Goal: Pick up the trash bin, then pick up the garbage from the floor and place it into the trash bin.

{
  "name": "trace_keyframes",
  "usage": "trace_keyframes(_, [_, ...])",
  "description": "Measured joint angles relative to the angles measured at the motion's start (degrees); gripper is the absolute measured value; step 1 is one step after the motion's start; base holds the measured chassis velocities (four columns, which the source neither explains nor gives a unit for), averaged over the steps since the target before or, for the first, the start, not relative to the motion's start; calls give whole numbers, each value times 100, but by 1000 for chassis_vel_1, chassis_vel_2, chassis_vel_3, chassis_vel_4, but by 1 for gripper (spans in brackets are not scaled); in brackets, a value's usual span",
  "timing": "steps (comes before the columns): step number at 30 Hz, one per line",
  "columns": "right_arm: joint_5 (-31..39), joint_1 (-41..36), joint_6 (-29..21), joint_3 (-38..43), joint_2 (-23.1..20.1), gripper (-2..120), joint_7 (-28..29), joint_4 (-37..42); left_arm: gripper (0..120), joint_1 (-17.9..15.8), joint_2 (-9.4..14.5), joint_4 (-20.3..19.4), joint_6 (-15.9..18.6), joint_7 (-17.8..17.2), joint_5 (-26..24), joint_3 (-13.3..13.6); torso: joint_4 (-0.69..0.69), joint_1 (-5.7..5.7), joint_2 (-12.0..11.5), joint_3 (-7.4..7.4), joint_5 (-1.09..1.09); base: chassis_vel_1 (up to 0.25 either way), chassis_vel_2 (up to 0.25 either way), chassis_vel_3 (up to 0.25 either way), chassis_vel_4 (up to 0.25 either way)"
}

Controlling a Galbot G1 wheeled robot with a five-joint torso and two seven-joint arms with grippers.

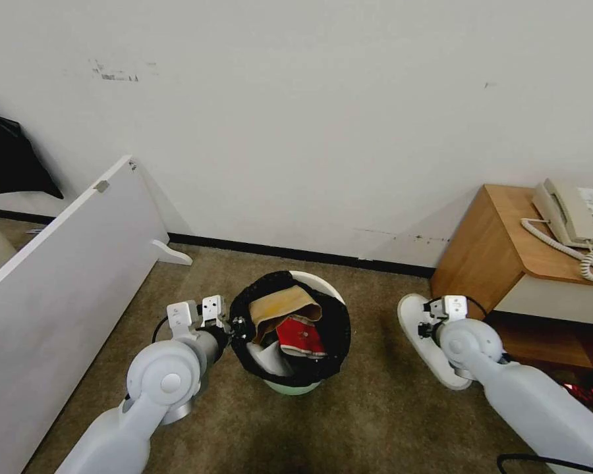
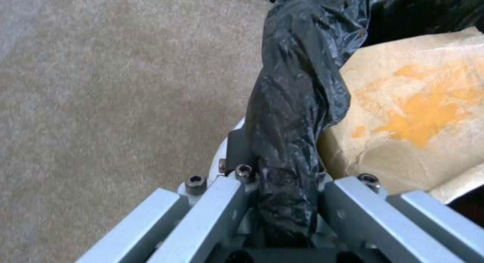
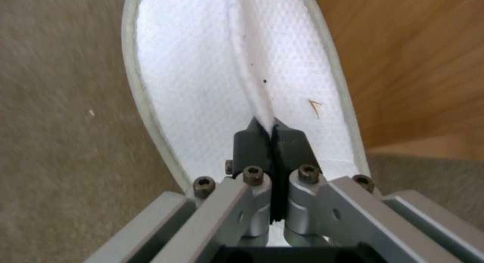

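Note:
The trash bin [image 1: 323, 282], white with a black bag [image 2: 302, 66] folded over its rim, is between my two arms over the carpet. My left gripper [image 1: 234, 326] [image 2: 282, 157] is shut on the bin's bag-covered rim on its left side. In the bin lie a brown paper bag [image 1: 286, 304] [image 2: 418, 115], a red item [image 1: 300, 334] and something white [image 1: 267, 359]. To the right, a white slipper [image 1: 415, 342] [image 3: 202, 66] hangs beside the wooden cabinet. My right gripper [image 1: 423, 326] [image 3: 272, 138] is shut on a pinched fold of the slipper's upper.
A white board [image 1: 59, 276] leans along the left. A wooden cabinet [image 1: 501, 243] with a telephone [image 1: 576, 214] stands at the right, close to the slipper. The wall with a black baseboard [image 1: 277, 251] runs behind the bin. Brown carpet [image 1: 369, 421] lies in front.

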Motion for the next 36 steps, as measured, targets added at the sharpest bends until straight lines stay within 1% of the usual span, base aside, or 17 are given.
trace_keyframes(1, [0,0,0,0,0,0,0,0,1,0,0,0,0,0,0,0,0,0,0,0,0,0,0,0,0])
trace_keyframes(2, [60,-25,-2,69,-87,0,19,169,1,-61,6,46,9,1,-4,18,0,0,0,0,-1,0,0,0,0])
trace_keyframes(3, [203,-31,-3,127,-218,0,71,411,1,-153,18,98,30,14,-17,50,3,0,0,0,1,0,0,0,0])
trace_keyframes(4, [203,-31,-3,127,-218,0,71,411,1,-153,18,98,30,14,-17,50,3,0,0,0,1,0,0,0,0])
trace_keyframes(5, [306,-27,-5,168,-337,0,103,608,1,-234,25,139,53,43,-30,91,3,0,0,0,0,0,0,0,0])
trace_keyframes(6, [306,-27,-5,168,-337,0,103,608,1,-234,25,139,53,43,-30,91,3,0,0,0,0,0,0,0,0])
trace_keyframes(11, [529,36,-6,250,-648,0,168,1102,1,-498,1,294,117,104,-32,251,2,0,0,0,0,0,0,0,0])
trace_keyframes(15, [609,73,-5,287,-773,0,175,1297,1,-605,-33,345,138,106,-48,320,2,0,0,0,0,0,0,0,0])
trace_keyframes(17, [682,120,8,331,-923,0,172,1569,1,-736,-65,431,155,114,-56,435,1,0,0,0,0,0,0,0,0])
trace_keyframes(21, [710,161,22,359,-980,0,172,1754,1,-819,-91,506,158,130,-45,524,2,0,0,0,1,0,0,0,0])
trace_keyframes(22, [771,203,28,385,-1039,0,183,1926,1,-900,-125,573,162,142,-19,605,2,0,0,0,1,0,0,0,0])
trace_keyframes(24, [807,225,31,397,-1078,0,189,2014,1,-945,-149,612,162,146,-5,654,2,0,0,0,1,0,0,0,0])
trace_keyframes(25, [863,274,34,416,-1157,0,203,2164,1,-1014,-193,673,165,156,15,731,2,0,0,0,0,0,0,0,0])
trace_keyframes(26, [863,274,34,416,-1157,0,203,2164,1,-1014,-193,673,165,156,15,731,2,0,0,0,0,0,0,0,0])
trace_keyframes(30, [899,366,44,446,-1330,0,199,2450,1,-1115,-289,800,168,223,147,868,1,0,0,0,0,0,0,0,0])
trace_keyframes(32, [937,444,71,478,-1443,0,97,2624,1,-1139,-334,853,169,294,259,965,2,0,0,0,0,0,0,0,0])
trace_keyframes(36, [954,491,111,525,-1529,0,5,2734,1,-1177,-360,882,169,330,310,1031,2,0,0,0,1,0,0,0,0])
